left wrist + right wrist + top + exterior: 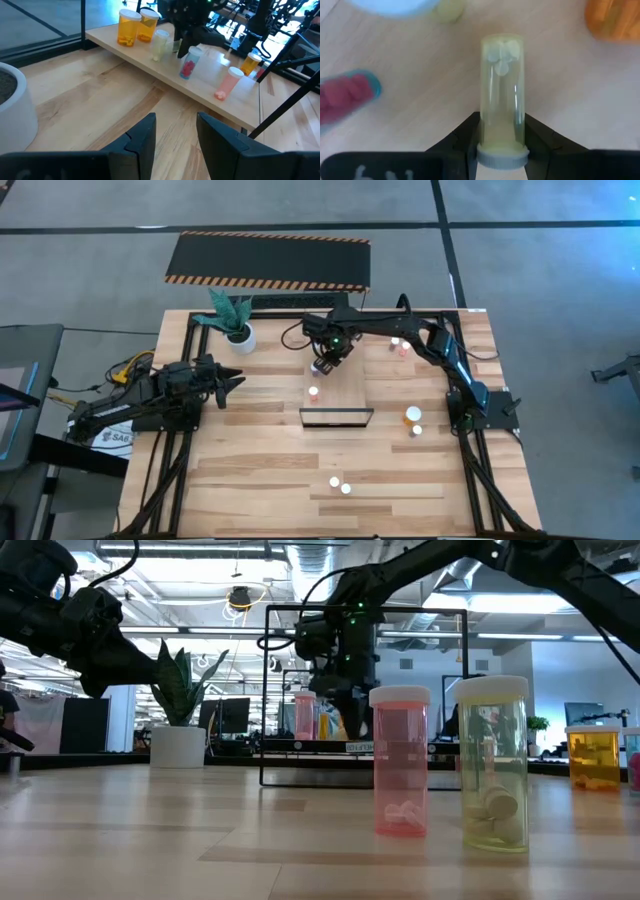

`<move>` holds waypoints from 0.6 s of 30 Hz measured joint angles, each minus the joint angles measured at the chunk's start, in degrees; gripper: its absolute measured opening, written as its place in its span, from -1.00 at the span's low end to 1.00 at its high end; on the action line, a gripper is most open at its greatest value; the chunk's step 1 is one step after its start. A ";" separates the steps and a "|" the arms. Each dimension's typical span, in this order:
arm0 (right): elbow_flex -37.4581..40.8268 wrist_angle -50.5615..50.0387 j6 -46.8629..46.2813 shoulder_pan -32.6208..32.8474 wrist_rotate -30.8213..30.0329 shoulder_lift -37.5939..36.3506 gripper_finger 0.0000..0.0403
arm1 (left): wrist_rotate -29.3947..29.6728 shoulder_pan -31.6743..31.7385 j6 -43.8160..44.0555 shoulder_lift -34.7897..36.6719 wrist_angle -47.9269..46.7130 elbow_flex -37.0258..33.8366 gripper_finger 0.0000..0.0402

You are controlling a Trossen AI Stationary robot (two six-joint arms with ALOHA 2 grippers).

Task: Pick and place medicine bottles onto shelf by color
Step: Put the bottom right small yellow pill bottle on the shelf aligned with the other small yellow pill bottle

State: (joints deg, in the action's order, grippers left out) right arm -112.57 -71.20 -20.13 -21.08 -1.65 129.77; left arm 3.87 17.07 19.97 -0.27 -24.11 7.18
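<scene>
The shelf (345,380) is a pale board in mid-table with a dark frame at its near end. My right gripper (322,365) hangs over its far left part, pointing down, shut on a yellowish medicine bottle (502,85). On the shelf stand two orange bottles (127,27), a yellowish bottle (160,44), a reddish one (189,62) and a pink one (227,82). More bottles stand on the tabletop: an orange one (413,415) at the right and two small ones (340,485) near the front. My left gripper (175,135) waits open at the table's left side (232,380). My right gripper pinches the yellowish bottle between its two fingers (470,135), on the top of its body just under the white cap (502,142). The fingers come from above, pointing down. The bottle hangs upright below them, cap up. Whether its bottom (502,52) touches the shelf, I cannot tell.
A white pot with a green plant (238,330) stands at the far left of the table. A black mat with striped orange edges (268,258) lies beyond the far edge. Two small bottles (399,347) stand right of the shelf's far end.
</scene>
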 joint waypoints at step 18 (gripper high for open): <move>-4.94 -18.14 -11.50 1.08 1.14 -1.62 -0.33 | 0.01 0.01 0.00 0.02 -0.01 0.00 -0.36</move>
State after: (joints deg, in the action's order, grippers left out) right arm -117.51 -89.34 -31.63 -20.00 -0.51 128.15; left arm 3.88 17.08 19.96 -0.25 -24.12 7.18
